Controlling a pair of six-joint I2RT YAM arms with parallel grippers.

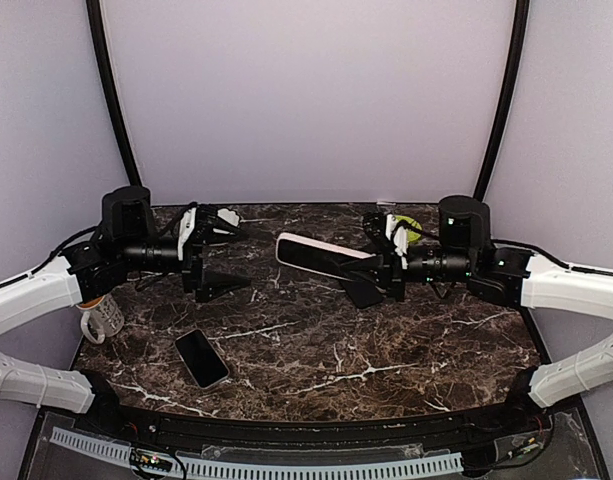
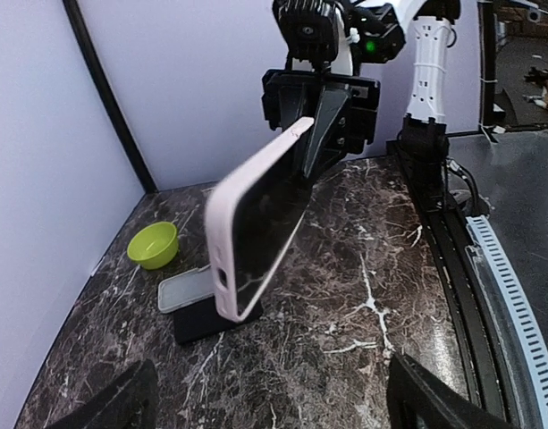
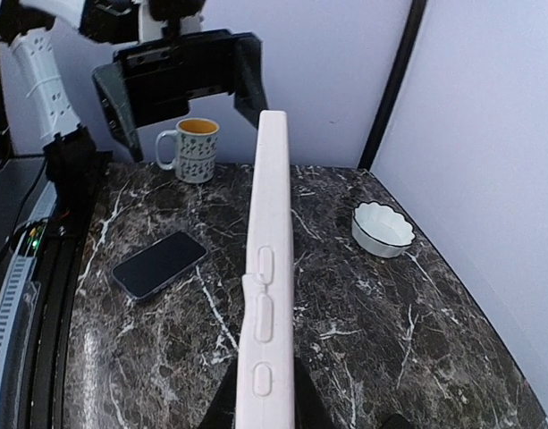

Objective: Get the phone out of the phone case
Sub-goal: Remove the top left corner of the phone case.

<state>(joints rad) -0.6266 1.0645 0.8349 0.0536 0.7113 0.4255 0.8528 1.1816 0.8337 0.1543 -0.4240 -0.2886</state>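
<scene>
Top external: R gripper [image 1: 366, 285] is clamping the white phone case [image 1: 321, 257] by one end, holding it tilted above the table [image 1: 406, 345]. L gripper [image 1: 226, 253] is hanging wide open, w/ nothing in it. Phone [image 1: 201, 358] is lying flat on the table, front-left, well apart from the case.

Bright, even light, soft shadows on the marble table [image 1: 316, 350], the case blurred in the left wrist view.

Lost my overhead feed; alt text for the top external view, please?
The right gripper is shut on one end of a white phone case, held up over the marble table. The open left gripper faces its free end without touching; a dark phone lies flat on the table.
</scene>
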